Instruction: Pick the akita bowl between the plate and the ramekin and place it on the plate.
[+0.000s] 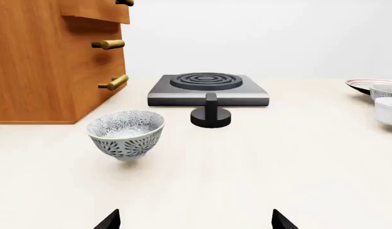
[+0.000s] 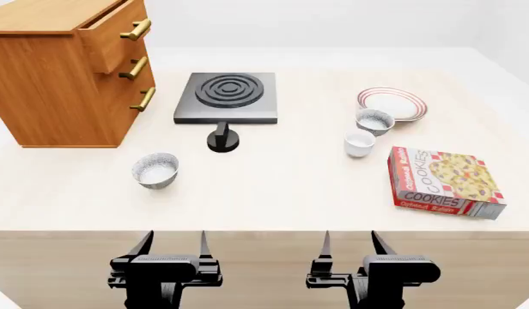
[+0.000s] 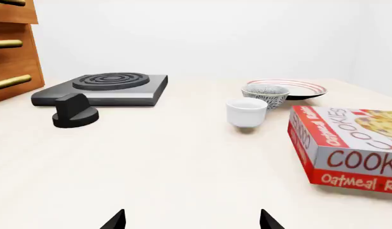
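The akita bowl (image 2: 374, 121) (image 3: 264, 94), dark speckled outside, stands on the counter between the red-ringed white plate (image 2: 393, 103) (image 3: 305, 89) and the plain white ramekin (image 2: 360, 143) (image 3: 246, 112). All three sit at the right back of the counter. My right gripper (image 2: 351, 244) (image 3: 192, 220) hangs open at the counter's front edge, well short of them, with nothing between its fingers. Over on the left, my other gripper (image 2: 174, 244) (image 1: 196, 220) is open too and holds nothing. The left wrist view catches the plate (image 1: 365, 85), bowl (image 1: 386, 90) and ramekin (image 1: 388, 110) at its edge.
A second patterned grey bowl (image 2: 156, 169) (image 1: 126, 133) stands front left. A black hotplate (image 2: 226, 96) with a loose black knob (image 2: 222, 138) sits mid-back. A wooden drawer cabinet (image 2: 67, 64) fills the back left. A cookies box (image 2: 441, 182) (image 3: 348, 148) lies right of the ramekin.
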Tool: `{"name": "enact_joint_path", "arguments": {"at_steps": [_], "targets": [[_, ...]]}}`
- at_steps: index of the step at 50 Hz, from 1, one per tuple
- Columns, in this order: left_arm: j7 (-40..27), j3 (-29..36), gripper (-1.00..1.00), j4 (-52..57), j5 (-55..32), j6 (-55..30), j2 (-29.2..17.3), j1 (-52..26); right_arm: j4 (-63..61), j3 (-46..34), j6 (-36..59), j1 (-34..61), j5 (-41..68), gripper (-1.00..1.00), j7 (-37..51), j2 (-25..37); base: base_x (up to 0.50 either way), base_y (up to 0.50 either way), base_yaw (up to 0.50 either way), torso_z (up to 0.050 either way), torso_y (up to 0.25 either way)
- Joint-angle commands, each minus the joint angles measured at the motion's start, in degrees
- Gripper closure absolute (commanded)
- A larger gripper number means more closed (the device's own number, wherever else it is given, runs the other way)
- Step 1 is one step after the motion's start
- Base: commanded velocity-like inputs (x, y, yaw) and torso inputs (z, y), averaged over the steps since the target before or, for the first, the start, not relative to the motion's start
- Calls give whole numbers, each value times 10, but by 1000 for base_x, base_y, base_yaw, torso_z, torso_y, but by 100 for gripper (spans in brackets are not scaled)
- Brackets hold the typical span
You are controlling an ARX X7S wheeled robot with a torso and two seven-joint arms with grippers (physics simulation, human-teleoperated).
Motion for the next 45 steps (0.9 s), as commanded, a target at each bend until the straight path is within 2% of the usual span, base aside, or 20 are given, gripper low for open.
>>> {"name": "enact_joint_path", "arguments": {"at_steps": [1,18,19,20,38,40,42,44,45], "targets": [[-10,10,-100,-5,-9,4,-9,-1,-1,-10,-3,0,11,-100,12,9,0,0,0,0,0],[-41,41,-100,-4,-21,0,-34,-3,-3,-38,0,1,35,-100,38,32,0,0,0,0,0],[-22,15,-100,-14,-2,66,-3,9,16,-30,40,0,-38,-100,20,6,0,0,0,0,0],[-16,17,-100,-6,-6,0,-14,-2,-5,-11,3,0,11,-100,11,8,0,0,0,0,0],[-43,44,-100,-6,-22,1,-36,-3,2,-43,-5,0,36,-100,40,33,0,0,0,0,0],[-50,46,-100,7,-18,5,-38,1,-9,-44,-1,-1,38,-100,44,35,0,0,0,0,0],[-54,48,-100,29,-16,18,-41,6,-25,-58,-32,-4,-17,-100,69,46,0,0,0,0,0],[-67,49,-100,72,3,25,-46,15,-86,-47,-18,-11,18,-100,67,41,0,0,0,0,0],[-77,48,-100,121,17,25,-50,25,-138,-52,-34,-17,-10,-100,77,47,0,0,0,0,0]]}}
